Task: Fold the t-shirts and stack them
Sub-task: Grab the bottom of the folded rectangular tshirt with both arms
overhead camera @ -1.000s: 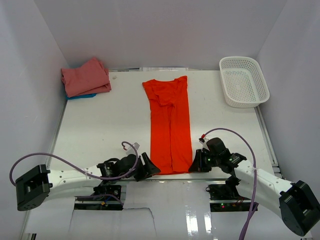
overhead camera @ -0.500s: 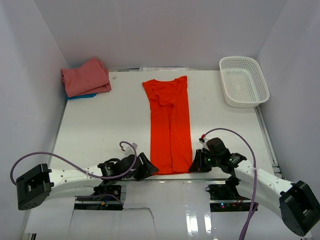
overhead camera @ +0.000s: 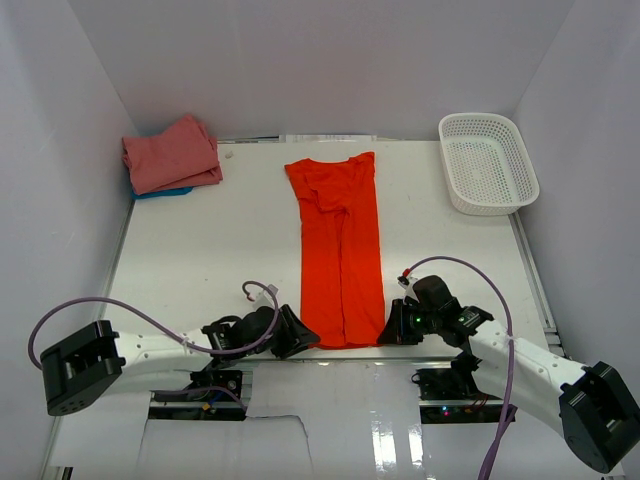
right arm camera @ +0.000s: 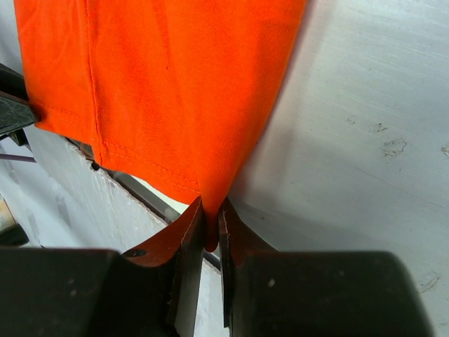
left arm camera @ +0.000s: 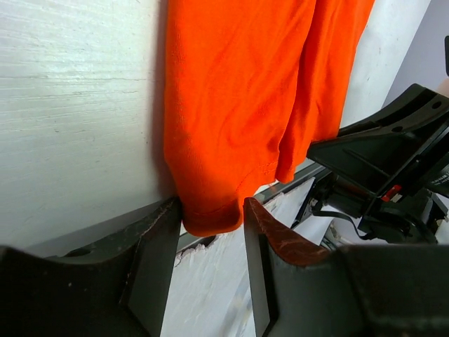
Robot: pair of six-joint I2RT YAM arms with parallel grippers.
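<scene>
Since a second before, the left gripper [overhead camera: 300,335] had edged toward the near hem of the orange-red t-shirt [overhead camera: 340,250], its jaws narrowing. The shirt lay lengthwise on the table [overhead camera: 200,260], with the right gripper [overhead camera: 385,333] at the other hem corner.

Left wrist view: the jaws stood apart astride the corner, not yet pinching.

Right wrist view: the jaws were clamped on the hem.

With so little cloth between the left jaws, that corner could slip free on lifting.

A robot lab cell: a white table [overhead camera: 210,260] boxed in by plain white walls [overhead camera: 320,70], two arms [overhead camera: 150,351] [overhead camera: 525,362] bolted at its near edge, purple cables [overhead camera: 445,259] looping loose
</scene>
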